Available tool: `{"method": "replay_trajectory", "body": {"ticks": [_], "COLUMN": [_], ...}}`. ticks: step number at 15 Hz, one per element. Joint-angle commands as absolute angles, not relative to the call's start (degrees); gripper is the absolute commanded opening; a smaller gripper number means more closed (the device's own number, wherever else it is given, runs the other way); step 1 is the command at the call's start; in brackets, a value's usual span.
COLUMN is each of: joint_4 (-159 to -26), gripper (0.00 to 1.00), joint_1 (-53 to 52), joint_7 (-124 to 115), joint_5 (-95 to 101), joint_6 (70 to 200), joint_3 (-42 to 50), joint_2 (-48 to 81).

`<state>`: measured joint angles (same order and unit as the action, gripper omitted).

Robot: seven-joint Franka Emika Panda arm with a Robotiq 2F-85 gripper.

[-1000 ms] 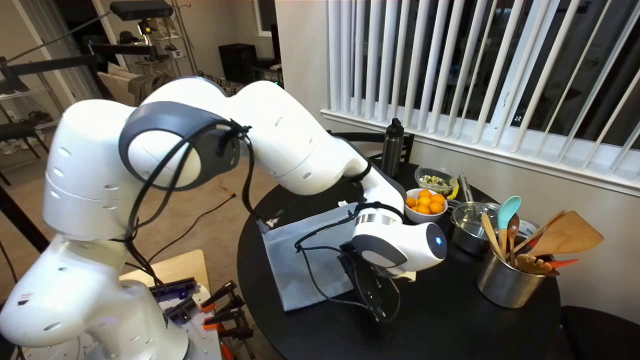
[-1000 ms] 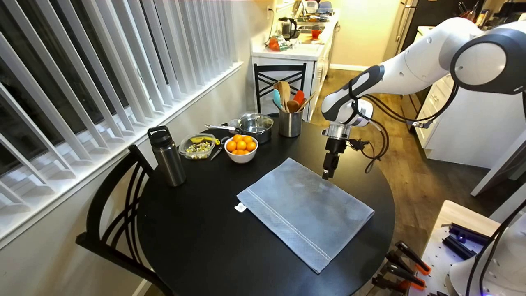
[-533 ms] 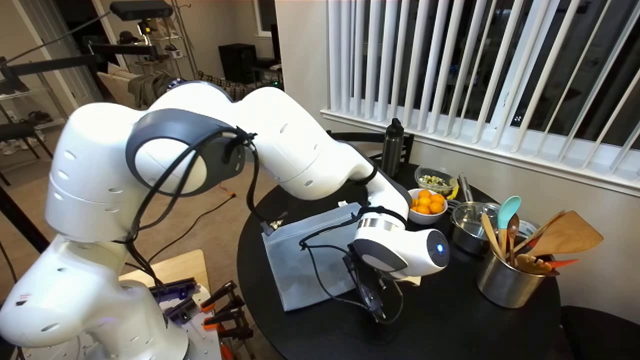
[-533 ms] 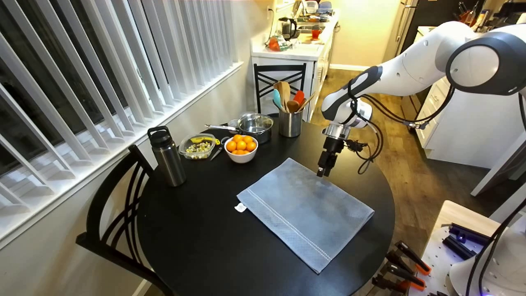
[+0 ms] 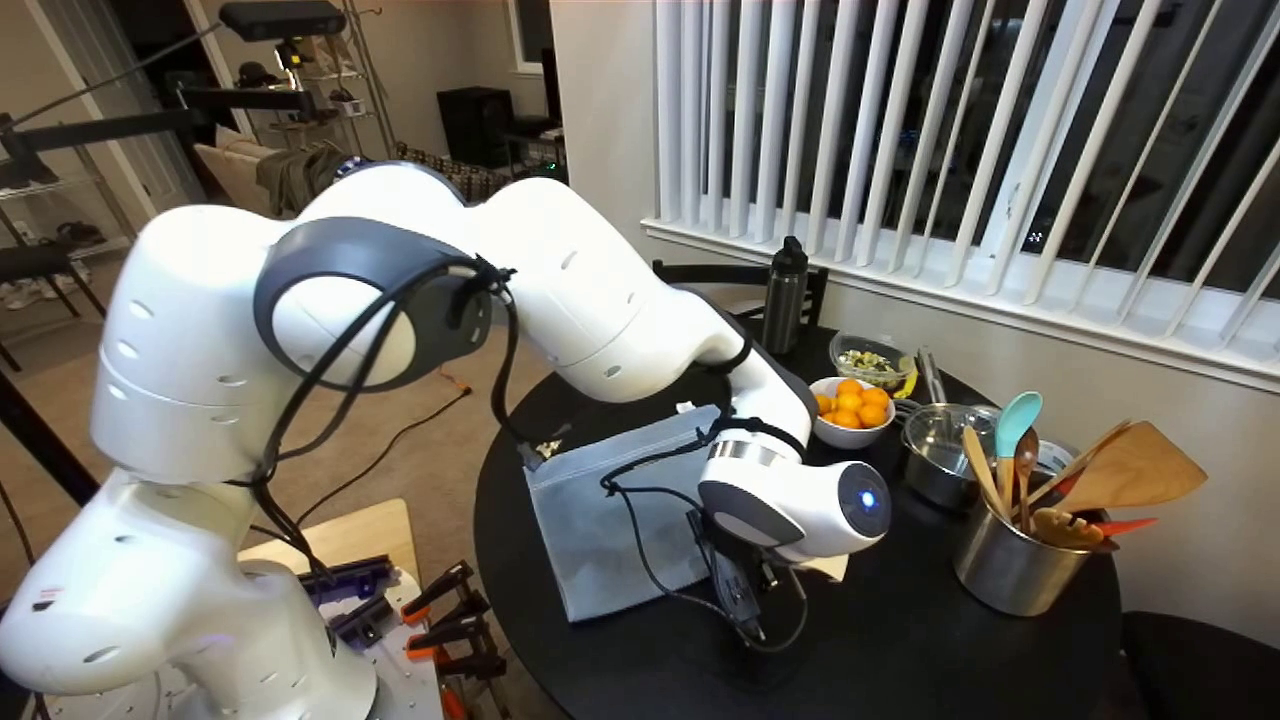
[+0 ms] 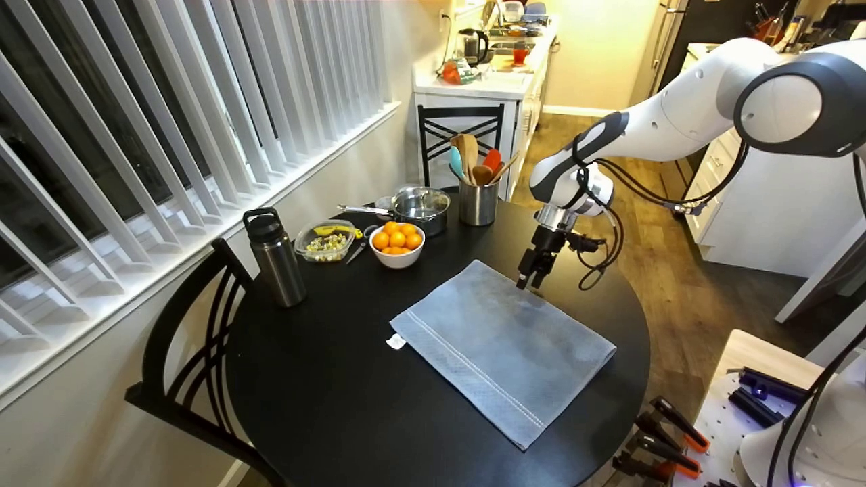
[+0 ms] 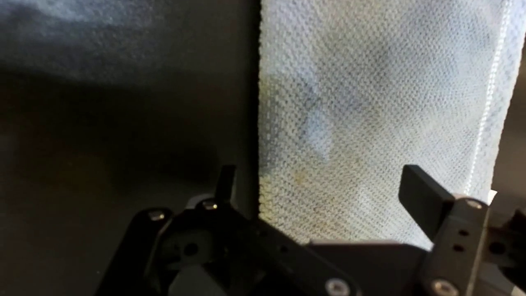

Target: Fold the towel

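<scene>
End effector is spread wide, just as it was a second ago. Towel is laid flat on table, its edge framed between jaws in wrist view; pinch for folding is presumably prepared.

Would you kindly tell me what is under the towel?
The towel lies on the black table, and a white tag sticks out near one corner; anything else beneath is covered.
</scene>
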<state>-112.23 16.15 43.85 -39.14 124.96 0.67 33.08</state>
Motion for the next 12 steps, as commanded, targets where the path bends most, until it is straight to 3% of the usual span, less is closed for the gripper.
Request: {"method": "replay_trajectory", "body": {"ticks": [1, 12], "joint_4": [-113.79, -114.35], "gripper": [1.00, 1.00], "joint_1": [15.38, 13.84], "joint_7": [41.72, 35.55], "joint_5": [-39.54, -37.20], "joint_6": [126.73, 130.55], "joint_3": [-0.48, 0.61], "joint_2": [32.01, 31.99]}}
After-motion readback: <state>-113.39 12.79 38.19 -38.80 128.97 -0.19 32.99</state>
